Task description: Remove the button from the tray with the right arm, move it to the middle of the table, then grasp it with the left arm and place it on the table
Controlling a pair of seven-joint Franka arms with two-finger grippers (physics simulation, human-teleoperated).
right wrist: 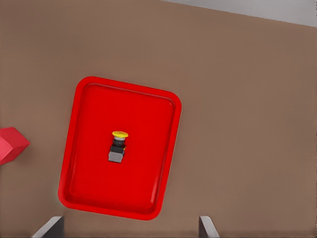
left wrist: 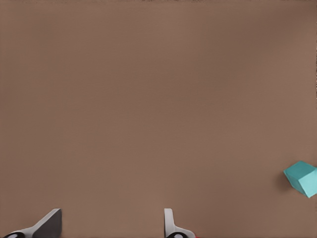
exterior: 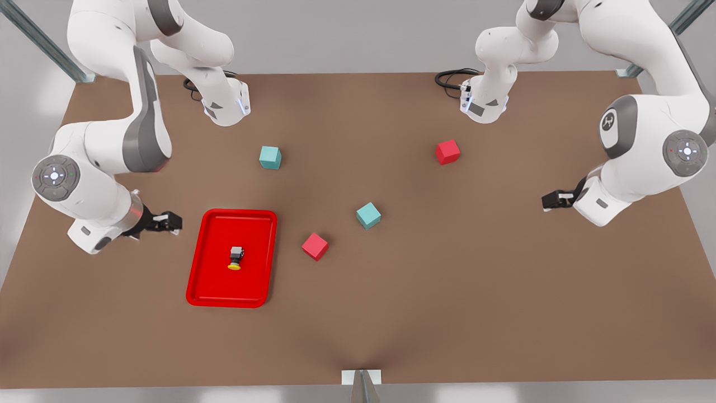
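The button [exterior: 235, 258] is lying on its side near the middle of the red tray [exterior: 202, 278], its yellow cap pointing toward the near table edge in the front view. The right gripper [exterior: 168, 222] is hovering just beside the tray on the front view's left, fingers [right wrist: 49, 227] spread wide and empty, the button well apart from them. A red cube [exterior: 315, 246] is sitting near the tray's other side, a teal cube [exterior: 368, 215] beyond it. The left gripper [exterior: 551, 200] is waiting over bare table [exterior: 503, 291] at the front view's right, fingers [left wrist: 47, 224] spread.
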